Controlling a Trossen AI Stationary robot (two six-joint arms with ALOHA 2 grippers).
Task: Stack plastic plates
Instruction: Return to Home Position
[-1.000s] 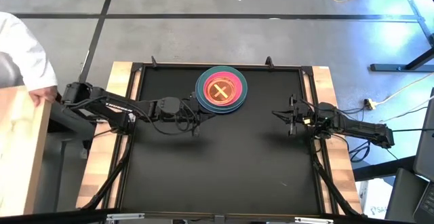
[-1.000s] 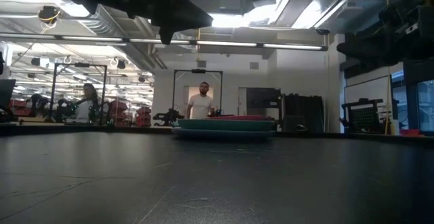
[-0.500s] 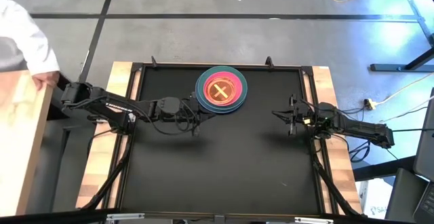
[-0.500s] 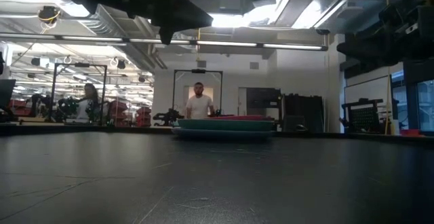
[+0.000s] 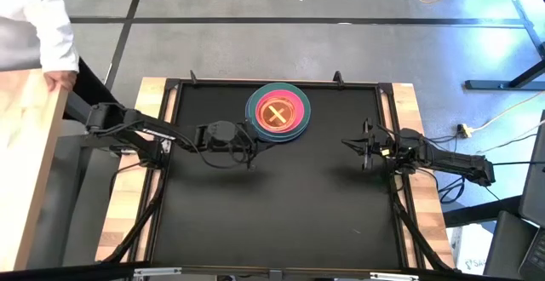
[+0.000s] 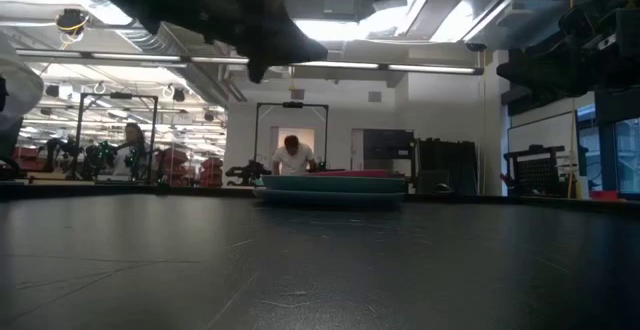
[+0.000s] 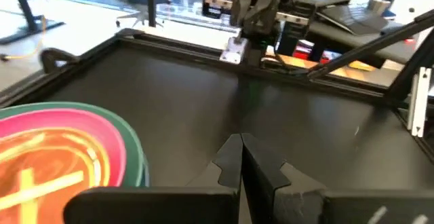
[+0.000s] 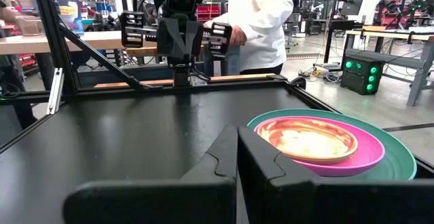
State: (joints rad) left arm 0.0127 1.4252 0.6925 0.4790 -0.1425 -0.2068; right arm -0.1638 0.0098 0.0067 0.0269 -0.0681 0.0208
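The plastic plates [image 5: 278, 113] sit in one stack on the black table near the middle of its far edge: a blue and a teal plate at the bottom, then a pink one, and a translucent orange one with crossed stick marks on top. The stack also shows in the left wrist view [image 7: 64, 153], the right wrist view [image 8: 325, 142] and the low view [image 6: 332, 185]. My left gripper [image 5: 251, 149] [image 7: 241, 149] hovers shut just near-left of the stack. My right gripper [image 5: 345, 143] [image 8: 236, 142] hovers shut to the right of the stack, with a wide gap between them.
A person in a white sleeve [image 5: 43, 25] stands off the table's far-left corner holding a wooden board [image 5: 25, 162]. Raised frame rails [image 5: 272, 83] run around the tabletop. The black mat [image 5: 281, 213] stretches from the stack toward the near edge.
My left gripper has shifted a little toward the table's right, staying shut and beside the stack. The person at the far-left has moved the wooden board and the sleeve. The plates and my right arm have kept still.
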